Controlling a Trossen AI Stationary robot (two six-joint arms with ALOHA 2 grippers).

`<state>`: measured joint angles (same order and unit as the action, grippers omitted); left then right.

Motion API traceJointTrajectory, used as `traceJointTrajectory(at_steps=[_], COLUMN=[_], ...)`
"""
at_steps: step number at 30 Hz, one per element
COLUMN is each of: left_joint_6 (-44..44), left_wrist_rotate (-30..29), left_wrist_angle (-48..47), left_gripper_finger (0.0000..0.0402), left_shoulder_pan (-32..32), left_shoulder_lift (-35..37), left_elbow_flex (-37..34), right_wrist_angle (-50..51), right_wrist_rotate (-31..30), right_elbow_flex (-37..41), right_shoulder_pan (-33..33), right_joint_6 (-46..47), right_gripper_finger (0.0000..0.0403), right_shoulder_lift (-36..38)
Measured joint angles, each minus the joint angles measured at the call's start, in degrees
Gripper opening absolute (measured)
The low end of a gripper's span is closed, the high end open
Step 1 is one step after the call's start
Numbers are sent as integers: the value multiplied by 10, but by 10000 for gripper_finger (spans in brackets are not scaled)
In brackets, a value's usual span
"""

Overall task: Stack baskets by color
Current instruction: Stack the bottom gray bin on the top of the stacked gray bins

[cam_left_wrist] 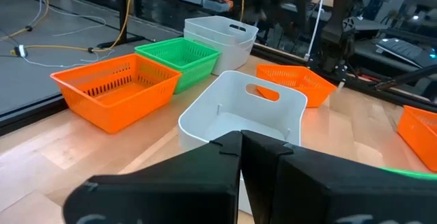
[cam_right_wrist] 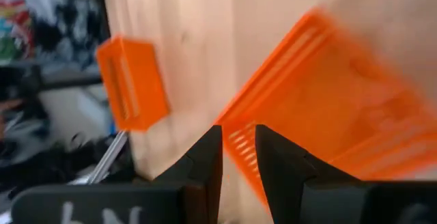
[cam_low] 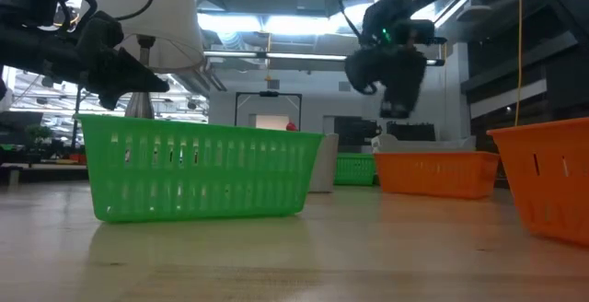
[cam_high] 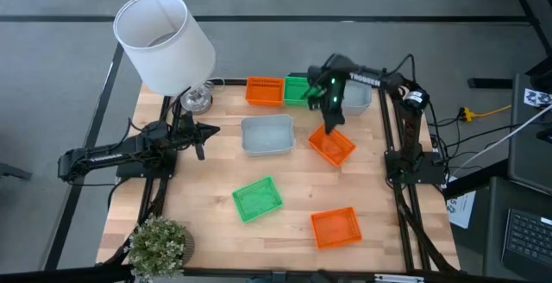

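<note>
My right gripper (cam_high: pixel 330 117) hangs open in the air just above a tilted orange basket (cam_high: pixel 332 144) right of the table's middle; its fingers (cam_right_wrist: pixel 205 157) touch nothing. A grey-white basket (cam_high: pixel 267 134) sits at the middle. At the far edge stand an orange basket (cam_high: pixel 265 91), a green basket (cam_high: pixel 297 89) and a second grey-white basket (cam_high: pixel 360 100), partly hidden by the right arm. A green basket (cam_high: pixel 257 198) and an orange basket (cam_high: pixel 335 228) rest nearer the front. My left gripper (cam_high: pixel 203 133) waits shut at the left side.
A white lampshade (cam_high: pixel 164 41) on a glass base (cam_high: pixel 196 99) stands at the far left corner. A small potted plant (cam_high: pixel 159 244) sits at the near left corner. Bare wood lies between the middle grey-white basket and the front baskets.
</note>
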<state>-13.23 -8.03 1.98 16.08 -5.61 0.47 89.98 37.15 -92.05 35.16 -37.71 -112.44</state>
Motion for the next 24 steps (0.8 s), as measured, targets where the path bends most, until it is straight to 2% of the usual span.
traceJointTrajectory(at_steps=[7, 13, 17, 20, 24], left_joint_6=[-1, -1, 2, 2, 2], left_wrist_rotate=[0, 0, 0, 0, 0], left_wrist_angle=[0, 0, 0, 1, 1], left_gripper_finger=[0, 0, 0, 0, 0], left_shoulder_pan=[0, 0, 0, 0, 0], left_shoulder_lift=[0, 0, 0, 0, 0], left_elbow_flex=[0, 0, 0, 0, 0], right_wrist_angle=[1, -9, -72, -173, -334], right_wrist_rotate=[-2, -7, -87, -156, -221], right_elbow_flex=[114, 123, 85, 54, 17], right_shoulder_pan=[-82, -164, -208, -230, -252], right_joint_6=[17, 27, 30, 35, 120], right_gripper_finger=[87, 87, 87, 87, 87], right_shoulder_lift=[7, 9, 10, 10, 10])
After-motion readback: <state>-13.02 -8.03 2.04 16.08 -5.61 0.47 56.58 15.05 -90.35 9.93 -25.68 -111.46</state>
